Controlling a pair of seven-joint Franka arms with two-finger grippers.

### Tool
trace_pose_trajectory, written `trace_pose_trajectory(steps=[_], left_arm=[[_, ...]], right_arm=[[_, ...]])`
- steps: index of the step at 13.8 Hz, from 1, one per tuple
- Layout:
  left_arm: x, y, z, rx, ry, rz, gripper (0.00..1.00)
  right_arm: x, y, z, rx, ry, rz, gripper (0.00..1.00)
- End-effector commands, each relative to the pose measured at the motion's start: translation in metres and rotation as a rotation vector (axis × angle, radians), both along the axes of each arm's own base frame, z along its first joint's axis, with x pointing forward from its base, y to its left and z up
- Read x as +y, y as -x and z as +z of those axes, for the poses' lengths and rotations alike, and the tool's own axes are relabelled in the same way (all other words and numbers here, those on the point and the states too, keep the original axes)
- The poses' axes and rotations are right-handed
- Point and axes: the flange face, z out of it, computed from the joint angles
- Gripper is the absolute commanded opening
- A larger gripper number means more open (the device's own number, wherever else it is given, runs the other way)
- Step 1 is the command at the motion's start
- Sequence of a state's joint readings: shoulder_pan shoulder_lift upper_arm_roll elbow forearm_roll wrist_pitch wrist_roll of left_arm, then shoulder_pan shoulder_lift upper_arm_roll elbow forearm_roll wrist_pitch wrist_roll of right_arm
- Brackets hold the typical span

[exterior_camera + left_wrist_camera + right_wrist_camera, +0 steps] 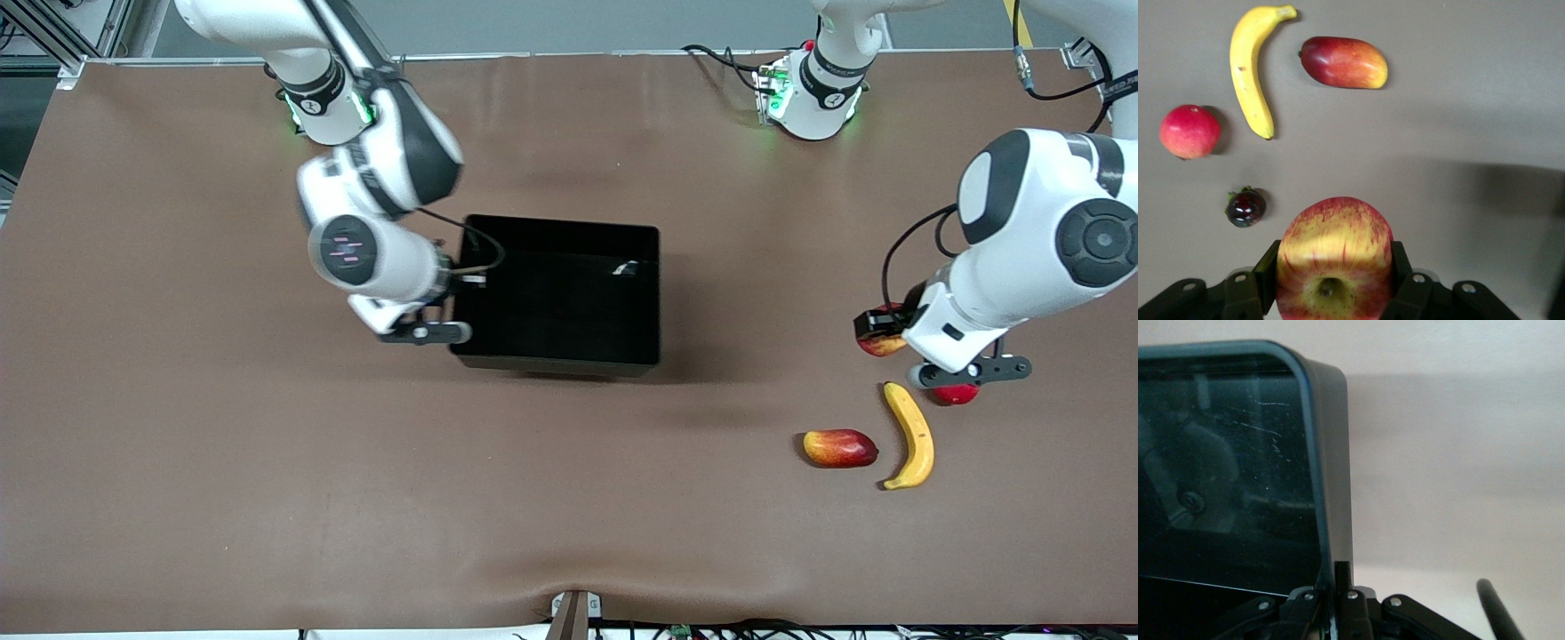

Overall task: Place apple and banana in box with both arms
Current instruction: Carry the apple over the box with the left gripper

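My left gripper (876,331) is shut on the red and yellow apple (883,343), at the left arm's end of the table; in the left wrist view the apple (1335,243) sits between both fingers (1265,270). The yellow banana (911,436) lies on the table nearer the front camera than the apple, and also shows in the left wrist view (1248,67). The black box (556,360) stands mid-table. My right gripper (452,300) is shut on the box's wall at the right arm's end; the right wrist view shows that wall (1331,453) pinched at my right gripper (1339,587).
A red-yellow mango-like fruit (840,447) lies beside the banana. A round red-pink fruit (956,394) lies under the left hand. A small dark fruit (1245,207) lies near the apple, seen only in the left wrist view. The brown table top is smooth at the front edge (573,591).
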State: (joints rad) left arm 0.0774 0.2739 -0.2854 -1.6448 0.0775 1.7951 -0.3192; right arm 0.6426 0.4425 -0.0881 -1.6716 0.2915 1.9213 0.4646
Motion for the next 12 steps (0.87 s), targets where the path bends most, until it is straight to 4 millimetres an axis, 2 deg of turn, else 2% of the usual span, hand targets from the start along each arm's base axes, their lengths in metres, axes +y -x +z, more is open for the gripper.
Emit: trace_pose_trajectory(steps=[1,3,5,6,7,9,12], left_arm=[[-0.023,0.007,0.008,-0.005,-0.008,0.011,0.00],[-0.047,0.011,0.007,-0.013,0.001,0.029,0.00],[-0.067,0.014,-0.003,-0.019,0.014,0.036,0.00],[-0.078,0.016,-0.008,-0.023,0.022,0.041,0.00],[-0.093,0.018,-0.016,-0.029,0.033,0.049,0.00],[-0.134,0.027,-0.040,-0.035,0.050,0.052,0.00],[-0.190,0.038,-0.085,-0.024,0.078,0.025,0.00]], right_arm=[[0.033,0.002,-0.024,-0.040,-0.029,-0.073,0.00],[0.059,0.011,-0.057,-0.077,-0.038,-0.065,0.00],[0.064,0.012,-0.079,-0.080,-0.029,-0.061,0.00],[0.062,0.010,-0.078,-0.072,-0.026,-0.064,0.30],[0.063,0.011,-0.077,-0.078,-0.021,-0.049,0.99],[0.065,0.007,-0.058,-0.105,-0.036,-0.046,1.00],[0.055,-0.002,-0.008,-0.176,-0.048,-0.038,1.00]])
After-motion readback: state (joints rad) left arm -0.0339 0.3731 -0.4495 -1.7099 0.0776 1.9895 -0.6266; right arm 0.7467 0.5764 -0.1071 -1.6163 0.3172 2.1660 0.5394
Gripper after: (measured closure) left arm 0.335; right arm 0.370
